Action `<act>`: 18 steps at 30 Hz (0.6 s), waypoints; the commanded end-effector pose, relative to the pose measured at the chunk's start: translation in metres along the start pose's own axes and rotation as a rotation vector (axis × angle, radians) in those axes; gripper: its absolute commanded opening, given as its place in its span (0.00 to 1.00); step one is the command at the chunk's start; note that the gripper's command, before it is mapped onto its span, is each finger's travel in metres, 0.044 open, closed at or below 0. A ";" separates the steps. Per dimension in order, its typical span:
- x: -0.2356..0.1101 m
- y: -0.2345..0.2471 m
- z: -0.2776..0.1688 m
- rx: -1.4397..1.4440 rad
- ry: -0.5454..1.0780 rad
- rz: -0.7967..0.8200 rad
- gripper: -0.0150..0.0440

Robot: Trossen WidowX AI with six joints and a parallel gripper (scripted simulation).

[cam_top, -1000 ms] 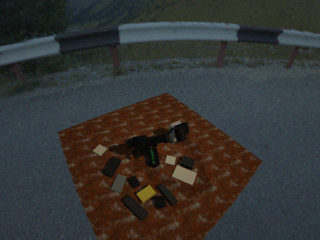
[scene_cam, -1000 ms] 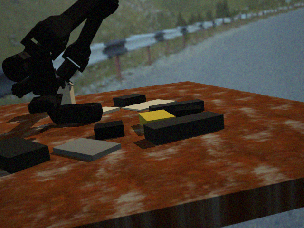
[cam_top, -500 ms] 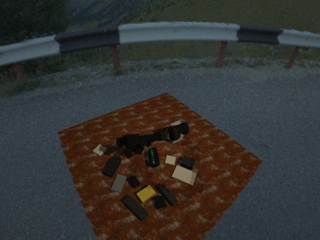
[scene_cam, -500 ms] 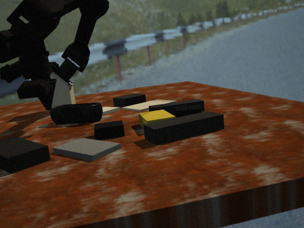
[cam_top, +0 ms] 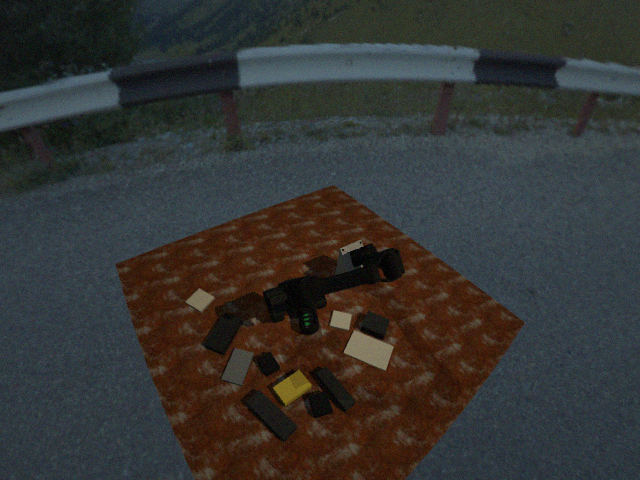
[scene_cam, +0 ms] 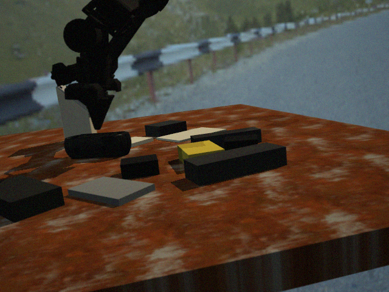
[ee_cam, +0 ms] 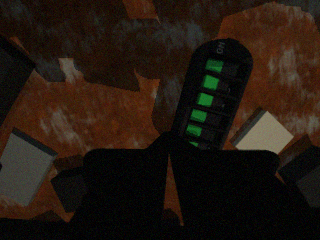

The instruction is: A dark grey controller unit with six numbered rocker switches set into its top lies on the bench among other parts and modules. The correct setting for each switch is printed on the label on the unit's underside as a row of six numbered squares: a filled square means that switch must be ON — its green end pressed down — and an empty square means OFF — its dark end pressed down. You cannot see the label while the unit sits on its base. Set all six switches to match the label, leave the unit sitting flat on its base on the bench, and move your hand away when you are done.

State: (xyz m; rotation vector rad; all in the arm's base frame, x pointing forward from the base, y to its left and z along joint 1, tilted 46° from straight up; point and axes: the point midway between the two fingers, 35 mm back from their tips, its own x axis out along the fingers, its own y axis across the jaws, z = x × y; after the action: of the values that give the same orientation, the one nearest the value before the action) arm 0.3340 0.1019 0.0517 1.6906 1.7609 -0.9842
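Hovering just above the controller unit, my hand is fully closed and grips nothing, its fingers pinched together into a single point aimed down at the unit's top. In the exterior view a gap separates the tip from the unit. The unit sits flat on its base on the rust-coloured bench, near the arm's side of the clutter. Through the wrist camera I see its row of rocker switches: five green ends show plainly and a sixth peeks out at the edge of my hand; I cannot tell which ends are pressed down. Just beside the unit lies a small cream tile. Farther out are a black block, a grey plate, a yellow block and a long black bar.
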 end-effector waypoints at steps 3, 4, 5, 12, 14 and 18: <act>0.001 -0.038 -0.021 0.103 -0.002 0.127 0.25; 0.001 -0.044 -0.024 0.120 0.003 0.149 0.25; 0.001 -0.051 -0.026 0.137 0.011 0.172 0.25; 0.008 -0.095 -0.037 0.249 0.101 0.309 0.25; 0.008 -0.099 -0.037 0.259 0.113 0.320 0.25; 0.008 -0.099 -0.037 0.259 0.113 0.320 0.25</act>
State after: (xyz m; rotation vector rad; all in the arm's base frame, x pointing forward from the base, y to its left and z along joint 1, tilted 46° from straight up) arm 0.2430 0.1391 0.0827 2.1238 1.4271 -1.0251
